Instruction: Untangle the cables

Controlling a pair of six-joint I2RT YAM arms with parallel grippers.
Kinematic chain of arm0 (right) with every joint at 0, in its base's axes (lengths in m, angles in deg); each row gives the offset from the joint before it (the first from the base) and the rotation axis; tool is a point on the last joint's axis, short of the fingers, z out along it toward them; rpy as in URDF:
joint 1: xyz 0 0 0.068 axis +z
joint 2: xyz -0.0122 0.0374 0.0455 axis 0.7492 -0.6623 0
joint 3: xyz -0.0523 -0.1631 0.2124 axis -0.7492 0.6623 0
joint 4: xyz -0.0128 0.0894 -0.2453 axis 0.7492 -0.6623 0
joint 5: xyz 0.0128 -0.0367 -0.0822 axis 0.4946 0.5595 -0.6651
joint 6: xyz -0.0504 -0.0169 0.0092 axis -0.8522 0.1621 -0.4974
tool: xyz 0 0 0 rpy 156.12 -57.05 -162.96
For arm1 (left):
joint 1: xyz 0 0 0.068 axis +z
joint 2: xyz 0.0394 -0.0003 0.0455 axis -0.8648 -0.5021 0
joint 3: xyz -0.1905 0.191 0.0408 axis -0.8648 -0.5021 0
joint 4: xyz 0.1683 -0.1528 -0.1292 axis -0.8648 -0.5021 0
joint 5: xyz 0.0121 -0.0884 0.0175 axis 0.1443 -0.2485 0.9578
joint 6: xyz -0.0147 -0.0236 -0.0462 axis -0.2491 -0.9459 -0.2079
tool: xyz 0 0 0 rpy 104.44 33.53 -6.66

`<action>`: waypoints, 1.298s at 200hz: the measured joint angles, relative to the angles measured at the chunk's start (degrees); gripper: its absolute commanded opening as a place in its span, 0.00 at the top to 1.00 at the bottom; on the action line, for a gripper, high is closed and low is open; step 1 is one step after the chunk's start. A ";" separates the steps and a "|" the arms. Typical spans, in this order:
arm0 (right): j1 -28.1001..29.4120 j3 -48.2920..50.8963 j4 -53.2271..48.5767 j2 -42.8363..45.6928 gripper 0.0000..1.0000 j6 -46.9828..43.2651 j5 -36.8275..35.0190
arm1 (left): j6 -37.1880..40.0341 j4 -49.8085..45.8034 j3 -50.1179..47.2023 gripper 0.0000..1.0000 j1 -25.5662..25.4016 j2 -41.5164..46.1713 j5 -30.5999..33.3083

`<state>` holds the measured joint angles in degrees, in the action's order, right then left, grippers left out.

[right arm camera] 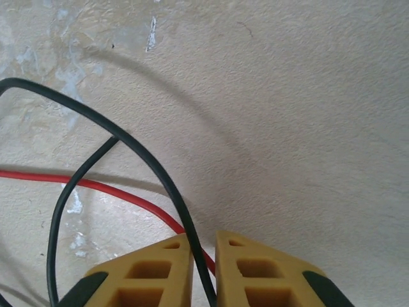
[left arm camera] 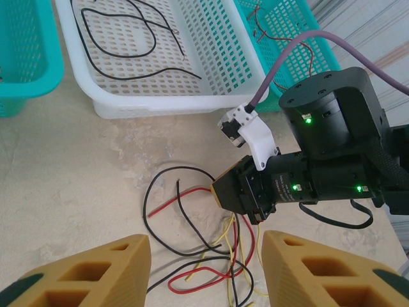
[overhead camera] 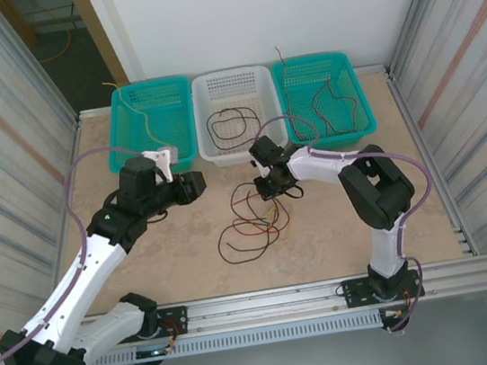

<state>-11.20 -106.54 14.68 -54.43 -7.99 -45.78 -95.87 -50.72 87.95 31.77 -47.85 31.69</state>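
The cables (overhead camera: 249, 222) lie as a loose tangle of red, black and yellow wires on the table in front of the baskets. My right gripper (overhead camera: 271, 184) is down at the tangle's far edge. In its wrist view its fingers (right arm camera: 203, 238) stand almost together, with a black cable (right arm camera: 147, 160) running between them and a red cable (right arm camera: 115, 190) passing beneath. My left gripper (overhead camera: 195, 186) hovers left of the tangle, open (left arm camera: 203, 246) with nothing between its fingers. Below it the red (left arm camera: 167, 203), black (left arm camera: 148, 192) and yellow (left arm camera: 222, 238) wires cross each other, and the right gripper (left arm camera: 218, 190) sits on them.
Three baskets stand along the back: a teal one (overhead camera: 182, 118) on the left, a white one (overhead camera: 231, 77) in the middle holding a black wire (overhead camera: 231, 122), and a teal one (overhead camera: 351, 76) on the right holding red wires (overhead camera: 335, 108). Metal walls fence both sides.
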 measured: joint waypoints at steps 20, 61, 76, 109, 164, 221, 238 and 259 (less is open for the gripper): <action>1.22 0.17 -0.13 2.19 0.92 -0.17 -1.36 | -0.04 0.15 0.00 0.41 0.00 -0.04 0.00; 6.01 2.10 -0.76 15.80 1.00 -0.61 -3.17 | -0.02 1.05 0.00 0.36 0.00 -0.31 0.00; 7.50 2.03 -0.87 21.07 1.00 -0.98 -3.58 | -0.15 2.19 0.00 0.33 0.00 -0.48 -0.02; 8.44 -0.66 -2.23 28.63 1.00 -1.42 -3.98 | -0.48 7.02 0.00 0.26 0.00 -1.14 -1.40; 8.41 -8.20 -2.34 34.42 1.00 -1.49 -3.98 | 0.96 18.82 0.37 0.21 -3.32 -1.57 -4.92; 8.28 -11.26 -0.61 38.01 0.98 -1.46 -0.85 | 1.40 23.61 1.25 0.40 -3.39 -1.77 -3.89; 8.04 -11.82 -0.35 38.51 0.98 -1.46 0.42 | 0.68 25.81 1.27 0.57 -3.39 -1.90 -4.07; 8.02 -12.22 -0.04 38.66 0.98 -1.46 1.07 | 0.17 27.30 2.08 0.79 -3.39 -3.26 -4.61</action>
<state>-3.18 -118.76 14.63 -15.77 -9.45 -44.71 -95.69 -23.42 90.03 28.38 -51.10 27.08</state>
